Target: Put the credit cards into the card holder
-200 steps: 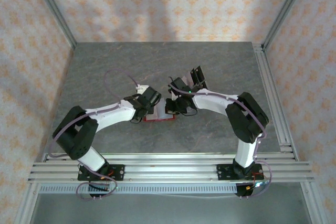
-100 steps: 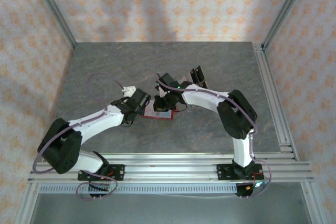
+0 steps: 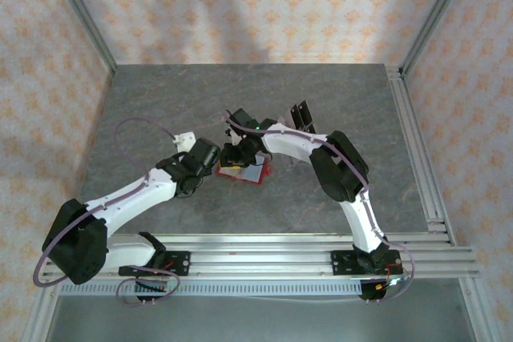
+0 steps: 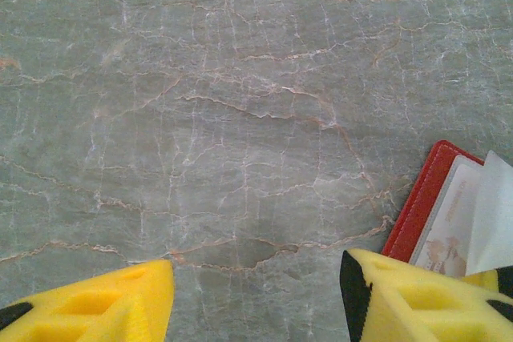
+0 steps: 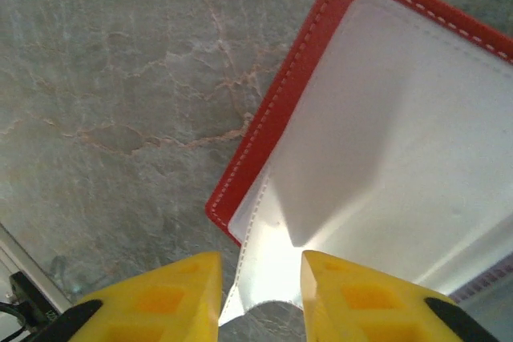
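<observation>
Lying open on table (image 4: 240,118), card holder (image 5: 385,142) sits directly under R gripper (image 5: 260,294), long axis running away from its jaws; pale pocket corner (image 5: 268,254) btwn them, narrow gap, can't tell if pinched. L gripper (image 4: 256,306) jaws spread, holder just beside one finger (image 4: 417,302). R arm nearer.

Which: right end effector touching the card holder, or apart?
Cannot tell. Right wrist view: the card holder reaches between the fingers of the right end effector, but neither contact nor gap shows plainly.
</observation>
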`<act>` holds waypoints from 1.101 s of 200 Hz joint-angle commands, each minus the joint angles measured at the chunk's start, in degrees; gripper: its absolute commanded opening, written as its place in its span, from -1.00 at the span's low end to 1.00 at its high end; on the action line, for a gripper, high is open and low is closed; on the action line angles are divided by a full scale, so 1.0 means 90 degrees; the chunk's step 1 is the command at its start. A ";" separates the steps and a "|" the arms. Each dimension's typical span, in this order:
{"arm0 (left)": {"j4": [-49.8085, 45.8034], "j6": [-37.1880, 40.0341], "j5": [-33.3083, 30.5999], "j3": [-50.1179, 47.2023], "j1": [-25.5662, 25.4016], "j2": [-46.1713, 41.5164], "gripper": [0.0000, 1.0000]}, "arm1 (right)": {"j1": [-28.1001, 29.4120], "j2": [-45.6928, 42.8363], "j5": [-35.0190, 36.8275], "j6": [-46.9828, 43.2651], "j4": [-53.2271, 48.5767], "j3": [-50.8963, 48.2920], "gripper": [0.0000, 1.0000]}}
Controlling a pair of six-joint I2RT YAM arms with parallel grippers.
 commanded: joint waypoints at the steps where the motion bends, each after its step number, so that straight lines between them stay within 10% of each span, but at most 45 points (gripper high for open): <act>1: -0.0185 0.0066 -0.0182 0.0044 0.0038 -0.0081 0.17 | -0.0059 -0.0619 0.0215 -0.0041 -0.0156 0.0041 -0.29; 220: 0.0739 0.1479 0.0996 0.1589 0.0030 0.3045 0.15 | -0.0529 -0.1568 0.0746 -0.0132 0.0806 -0.2583 -0.38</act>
